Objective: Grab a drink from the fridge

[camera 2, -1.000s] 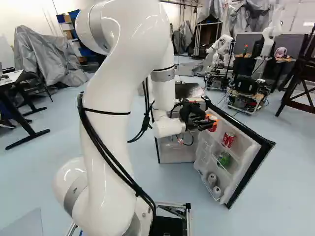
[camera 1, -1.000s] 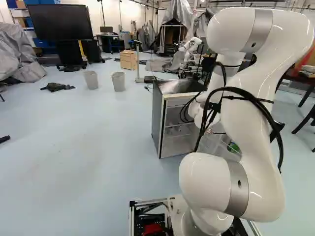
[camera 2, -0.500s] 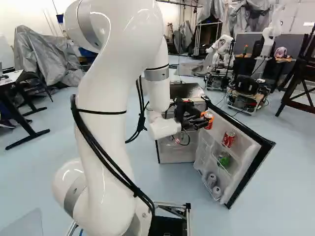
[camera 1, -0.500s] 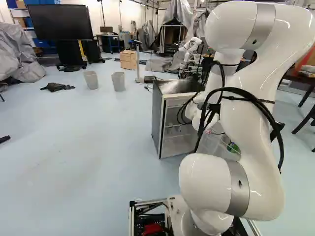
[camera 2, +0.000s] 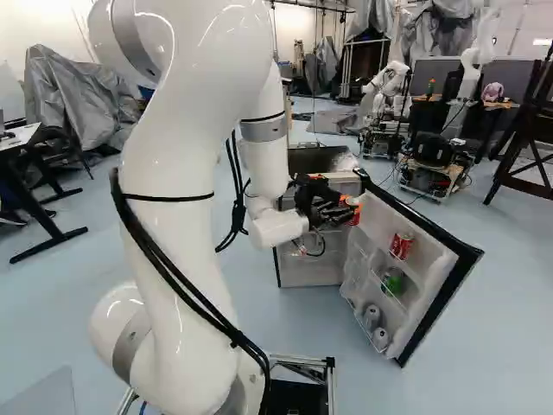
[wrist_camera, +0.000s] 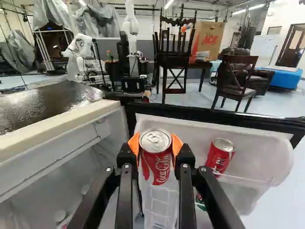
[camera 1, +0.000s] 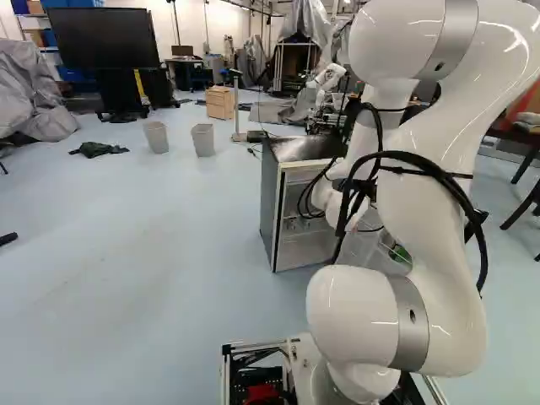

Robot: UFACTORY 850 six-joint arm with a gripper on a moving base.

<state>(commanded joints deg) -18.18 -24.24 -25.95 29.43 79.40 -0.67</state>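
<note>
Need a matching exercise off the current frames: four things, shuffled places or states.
1. gripper
2. fridge door
3. green can
4. silver cans

A. standing open
B. lowest in the door
C. shut on a red can
D. in the door, below a second red can and above B's things

Pairs: 1-C, 2-A, 3-D, 4-B

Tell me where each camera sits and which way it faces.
Left base view: on the base, behind and left of the arm, facing ahead and slightly down past it to the fridge; much of the arm shows.
Right base view: behind and right of the arm, same facing, toward the open door; arm and gripper show.
Wrist view: on the wrist, looking along the gripper, whose two fingers hold a red can.
Shared: both base views show arm and fridge; right base and wrist views share the open door.
</note>
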